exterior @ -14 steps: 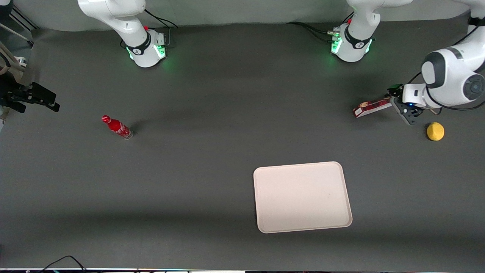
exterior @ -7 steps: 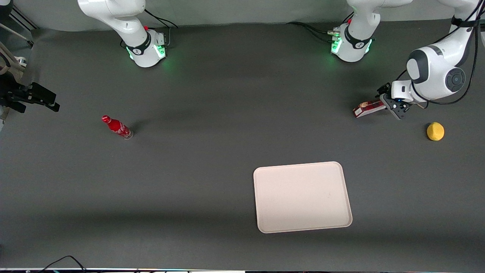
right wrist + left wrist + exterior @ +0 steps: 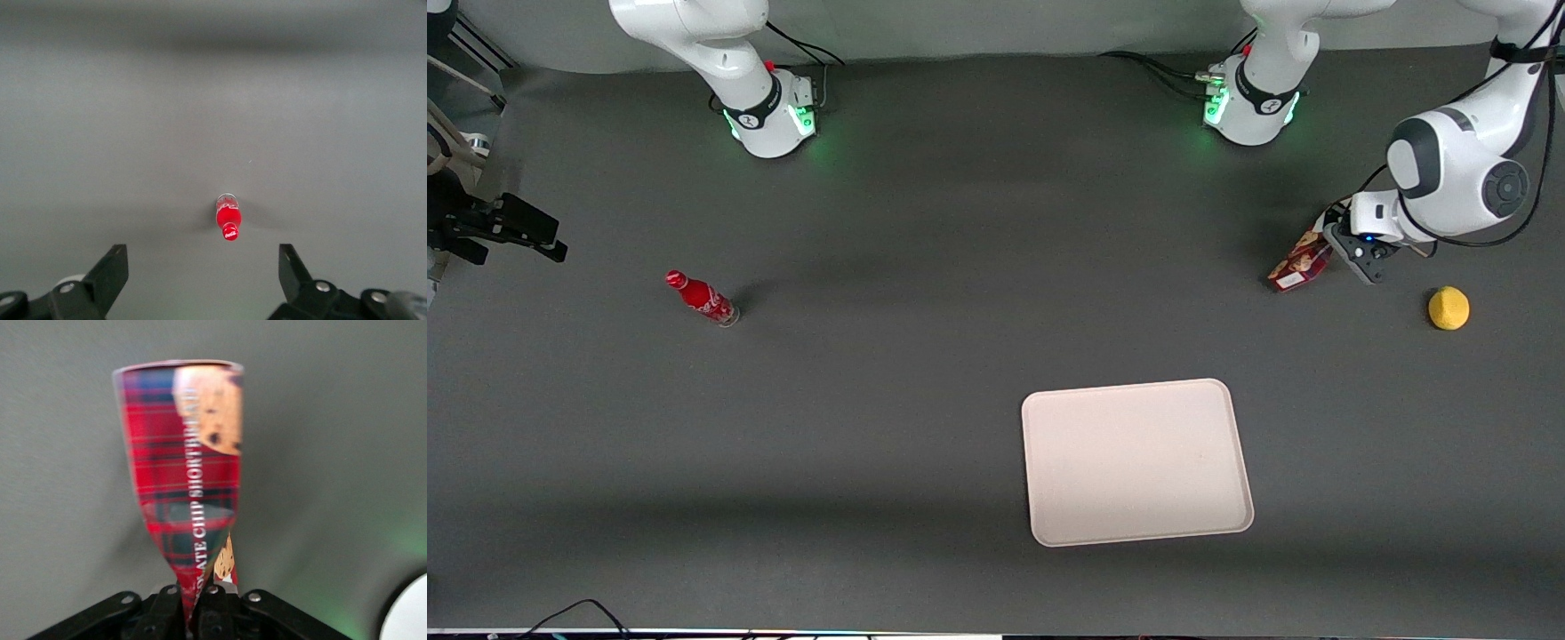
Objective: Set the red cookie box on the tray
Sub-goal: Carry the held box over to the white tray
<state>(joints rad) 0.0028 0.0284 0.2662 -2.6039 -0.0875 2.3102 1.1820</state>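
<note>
The red cookie box (image 3: pixel 1302 263) is a narrow dark-red tartan box printed with cookies, and it hangs tilted above the table at the working arm's end. My left gripper (image 3: pixel 1336 242) is shut on one end of it. In the left wrist view the red cookie box (image 3: pixel 187 473) runs out from between the black fingers (image 3: pixel 163 613), pinched flat where they hold it. The tray (image 3: pixel 1136 460), large, flat and cream-white, lies nearer to the front camera than the box, with nothing on it.
A yellow ball-like fruit (image 3: pixel 1448 308) rests on the dark mat beside the gripper, slightly nearer the camera. A small red bottle (image 3: pixel 701 298) stands toward the parked arm's end. The arm bases (image 3: pixel 1249 102) sit at the table's back edge.
The box has swung from lying nearly level to hanging steeply tilted in the gripper, its free end dropping toward the camera. The wrist has shifted slightly.
</note>
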